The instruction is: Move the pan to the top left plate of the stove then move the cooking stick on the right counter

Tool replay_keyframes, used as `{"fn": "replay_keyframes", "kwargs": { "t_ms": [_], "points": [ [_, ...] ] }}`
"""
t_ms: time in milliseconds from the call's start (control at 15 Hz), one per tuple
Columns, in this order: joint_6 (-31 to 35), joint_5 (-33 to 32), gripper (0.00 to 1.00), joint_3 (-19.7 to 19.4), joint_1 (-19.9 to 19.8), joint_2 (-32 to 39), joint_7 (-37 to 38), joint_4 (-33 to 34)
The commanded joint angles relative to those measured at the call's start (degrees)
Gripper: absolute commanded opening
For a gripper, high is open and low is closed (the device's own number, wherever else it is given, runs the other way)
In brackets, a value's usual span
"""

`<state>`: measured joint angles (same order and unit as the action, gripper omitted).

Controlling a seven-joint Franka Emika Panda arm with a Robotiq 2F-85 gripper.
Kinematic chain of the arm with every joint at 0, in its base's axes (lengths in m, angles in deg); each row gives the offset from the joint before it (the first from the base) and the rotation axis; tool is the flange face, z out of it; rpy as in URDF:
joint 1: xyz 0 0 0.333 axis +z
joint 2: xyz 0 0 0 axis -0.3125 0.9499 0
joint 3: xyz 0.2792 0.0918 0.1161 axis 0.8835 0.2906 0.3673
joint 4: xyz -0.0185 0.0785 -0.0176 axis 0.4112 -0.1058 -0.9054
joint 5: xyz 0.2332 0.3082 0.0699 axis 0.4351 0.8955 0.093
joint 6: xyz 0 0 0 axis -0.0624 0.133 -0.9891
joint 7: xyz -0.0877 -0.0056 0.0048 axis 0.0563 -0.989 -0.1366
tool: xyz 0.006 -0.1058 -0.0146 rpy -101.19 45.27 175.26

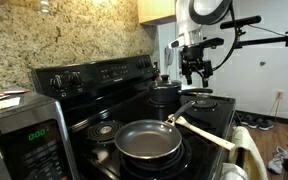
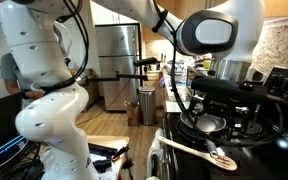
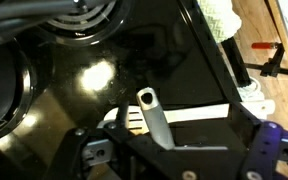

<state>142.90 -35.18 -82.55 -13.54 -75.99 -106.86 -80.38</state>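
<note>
1. In an exterior view, the pan (image 1: 149, 141) sits by the front edge of the stove (image 1: 94, 75). It is just in front of the top left plate (image 1: 104, 129), which lies bare by the back edge, so the first move looks not yet done. The pan's handle (image 1: 184, 110) points along the front edge toward the stove's far side, rising a little. The stick (image 1: 206, 133) has its head near the pan's rim. Its long axis slants out over the front edge and its thin end overhangs, so it has not reached the right counter and that move is also left. The gripper (image 1: 195, 72) hangs well above the far half of the stove, near the pot (image 1: 165, 95), with fingers parted and nothing in them.

2. In an exterior view, the stick (image 2: 194, 151) lies across the front edge, with its head on the stove side and its thin end pointing out into the room. The pan (image 2: 210, 124) shows just behind it. The fingers cannot be told here.

3. In the wrist view, the fingers are spread wide at the bottom edge. The grey tip of the handle (image 3: 147, 100) shows between them but lower down, ungripped, and it runs nearly top to bottom. A pale strip crosses under it, probably the stick, though I cannot be sure.
</note>
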Motion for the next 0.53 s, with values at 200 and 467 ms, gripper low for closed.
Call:
{"fn": "replay_keyframes", "kwargs": {
  "t_ms": [200, 467],
  "points": [
    [1.5, 1.21, 1.0, 2.34, -1.71, 8.62, -5.44, 6.17],
    [1.34, 2.57, 1.0, 3.11, -2.67, 11.39, -6.26, 8.78]
  ]
}}
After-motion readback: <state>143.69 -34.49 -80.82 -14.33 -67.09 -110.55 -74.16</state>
